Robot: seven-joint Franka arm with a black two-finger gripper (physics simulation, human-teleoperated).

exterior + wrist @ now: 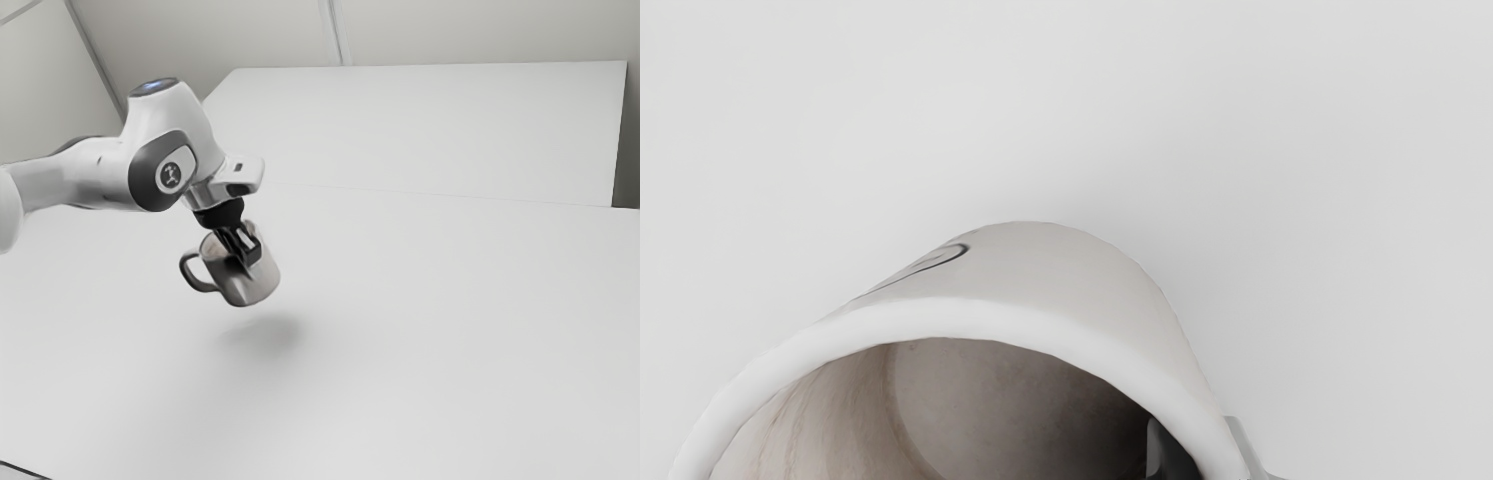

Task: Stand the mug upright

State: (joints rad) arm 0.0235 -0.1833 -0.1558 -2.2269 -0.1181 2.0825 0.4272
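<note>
Black gripper (pixel 243 250), left of centre in the exterior view, and it's pinching the mug (pixel 262 280) by its wall. From the wrist view you can see how: one dark finger (pixel 1166 453) is down inside the mouth, the other, greyer finger (pixel 1245 443) sits against the outside, and the mug's wall is sandwiched between them.

The mug itself is up in the air and leaning, so not properly upright. Its mouth faces up and a bit toward the upper left of the exterior frame, with the base angled down to the lower right. The dark handle (pixel 190 274) sticks out toward the exterior view's left. Close up, the rim (pixel 960 319) is a chunky white band, the inside is brownish beige and gets pretty dark near the inner finger, and there's a thin dark curvy marking (pixel 940 259) on the pale outer side.

Just below the mug in the exterior frame there's a soft grey shadow (pixel 265 335) on the white table (pixel 450 350), and the base is clear of the tabletop. The white arm (pixel 110 178) with its dark round joint cap comes in from the left edge. Way back, a pale wall (pixel 480 30) runs across the top.
</note>
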